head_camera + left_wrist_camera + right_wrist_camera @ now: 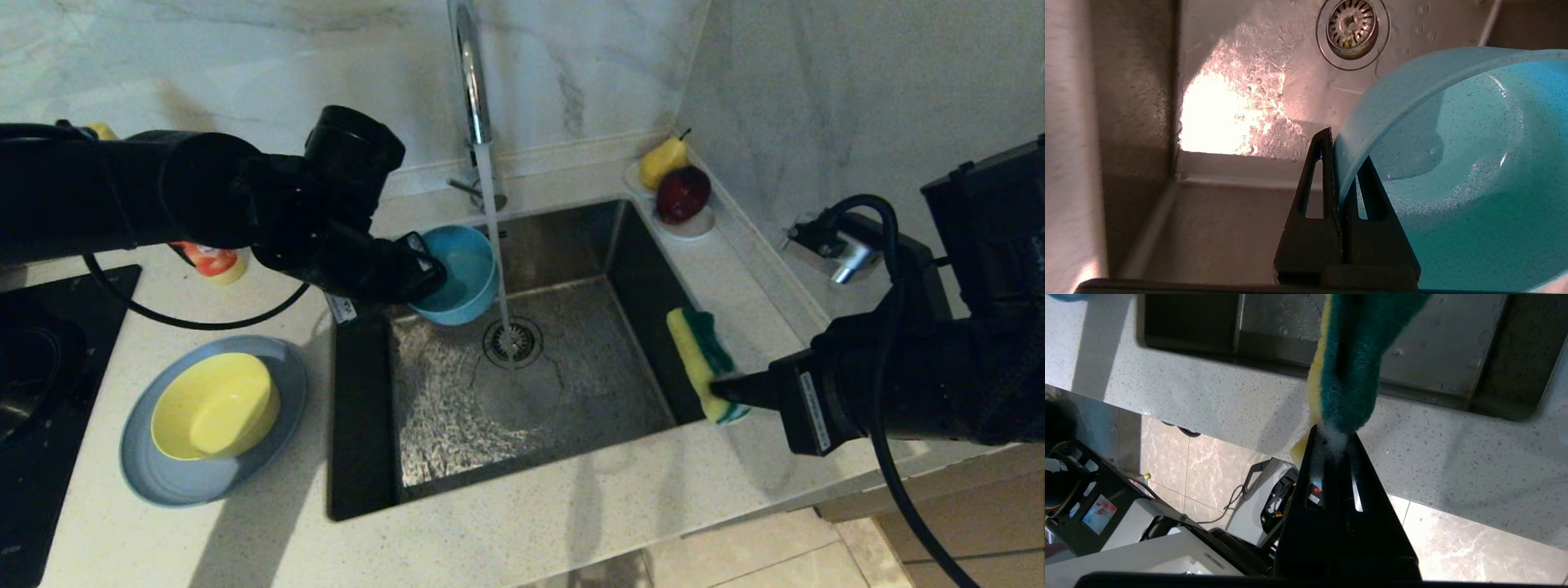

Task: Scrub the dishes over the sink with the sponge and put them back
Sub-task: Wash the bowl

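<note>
Jaws of left gripper [1340,163] pinch teal bowl [459,273]; right gripper [1334,437] clamps sponge [702,359] (labels unreadable).

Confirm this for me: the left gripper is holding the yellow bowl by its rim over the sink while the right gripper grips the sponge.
One thing is wrong: the bowl is teal-blue, not yellow. The left wrist view shows the left gripper clamped on the teal-blue bowl's rim over the sink. The yellow bowl sits on the grey-blue plate. The right gripper does grip the sponge.
</note>
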Robot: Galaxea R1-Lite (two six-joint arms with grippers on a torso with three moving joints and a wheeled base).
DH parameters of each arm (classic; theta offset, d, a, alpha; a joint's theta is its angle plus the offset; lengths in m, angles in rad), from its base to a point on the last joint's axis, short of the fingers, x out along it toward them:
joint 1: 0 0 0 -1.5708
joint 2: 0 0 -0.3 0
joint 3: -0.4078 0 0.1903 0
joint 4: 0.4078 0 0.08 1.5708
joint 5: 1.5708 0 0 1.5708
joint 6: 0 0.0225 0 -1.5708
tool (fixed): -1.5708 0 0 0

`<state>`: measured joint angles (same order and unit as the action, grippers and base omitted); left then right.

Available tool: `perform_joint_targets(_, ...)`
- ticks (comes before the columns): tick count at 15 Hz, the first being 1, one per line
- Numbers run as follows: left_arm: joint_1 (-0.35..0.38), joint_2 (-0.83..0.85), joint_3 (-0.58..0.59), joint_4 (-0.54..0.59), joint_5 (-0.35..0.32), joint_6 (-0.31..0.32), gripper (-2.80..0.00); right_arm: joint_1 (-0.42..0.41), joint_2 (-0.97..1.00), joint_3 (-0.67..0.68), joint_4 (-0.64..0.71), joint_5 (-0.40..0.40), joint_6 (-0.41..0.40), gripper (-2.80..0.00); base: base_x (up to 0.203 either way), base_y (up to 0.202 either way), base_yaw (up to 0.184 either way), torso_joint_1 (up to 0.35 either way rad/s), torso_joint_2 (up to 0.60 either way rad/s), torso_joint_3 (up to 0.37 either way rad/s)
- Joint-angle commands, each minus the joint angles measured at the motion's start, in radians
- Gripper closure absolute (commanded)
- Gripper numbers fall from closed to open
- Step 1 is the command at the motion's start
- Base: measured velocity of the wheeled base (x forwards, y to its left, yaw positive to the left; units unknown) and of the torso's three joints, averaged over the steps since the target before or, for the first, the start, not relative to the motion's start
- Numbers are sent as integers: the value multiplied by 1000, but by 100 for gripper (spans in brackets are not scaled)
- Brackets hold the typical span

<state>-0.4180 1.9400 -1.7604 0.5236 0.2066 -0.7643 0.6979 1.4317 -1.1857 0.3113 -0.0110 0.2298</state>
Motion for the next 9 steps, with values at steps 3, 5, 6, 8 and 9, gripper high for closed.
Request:
perform_joint_targets(3,-8,77,-13,-64,-1,-7,0,2,18,3,0,3,3,0,0,0,0,0,0,0)
perform_joint_targets(5,-12,125,-34,-105,6,-5,0,0,15,3,1,3,6,0,0,0,0,0,0,0)
perform_joint_targets(6,-13,147,-55,-110,8,-6,0,1,16,3,0,5,5,0,0,0,0,0,0,0)
perform_joint_targets(8,-13,173,-92,-109,7,-16,0,2,15,9,0,5,3,0,0,0,0,0,0,0)
perform_joint_targets(9,-13,170,-94,-109,7,-29,0,1,3,13,0,5,4,0,0,0,0,0,0,0)
